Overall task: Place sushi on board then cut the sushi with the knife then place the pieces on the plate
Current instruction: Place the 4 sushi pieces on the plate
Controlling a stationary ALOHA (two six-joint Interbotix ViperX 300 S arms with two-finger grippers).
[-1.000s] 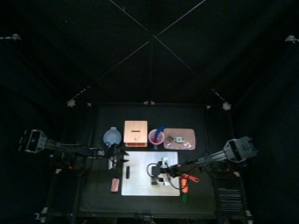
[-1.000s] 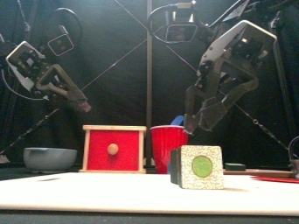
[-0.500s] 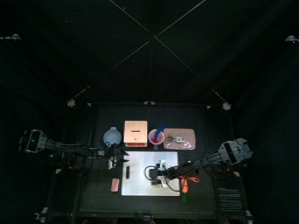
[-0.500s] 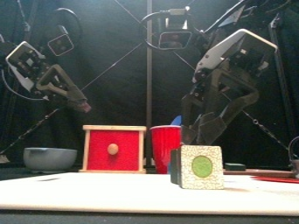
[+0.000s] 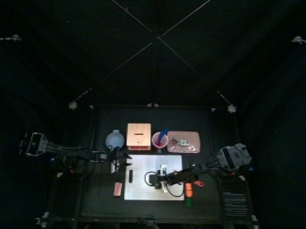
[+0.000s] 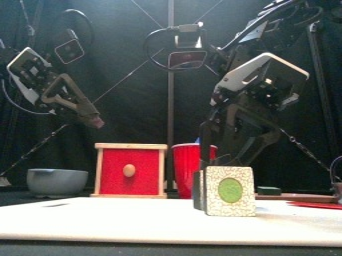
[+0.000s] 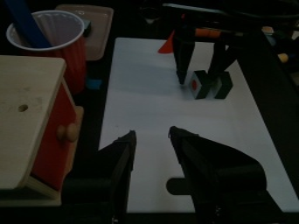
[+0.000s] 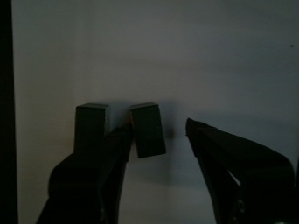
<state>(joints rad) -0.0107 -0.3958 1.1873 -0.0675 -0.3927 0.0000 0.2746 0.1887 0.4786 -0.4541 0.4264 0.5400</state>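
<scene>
From the front, the sushi [image 6: 227,191] mostly hides its rear block; the right gripper [image 6: 230,157], jaws spread, hangs at its 12 o'clock.

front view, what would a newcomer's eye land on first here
The green-centred sushi piece stands near and large on the white board, with the right gripper hanging close over it, jaws open. Behind it to the left sit a wooden box with a red drawer front and a red cup.
</scene>
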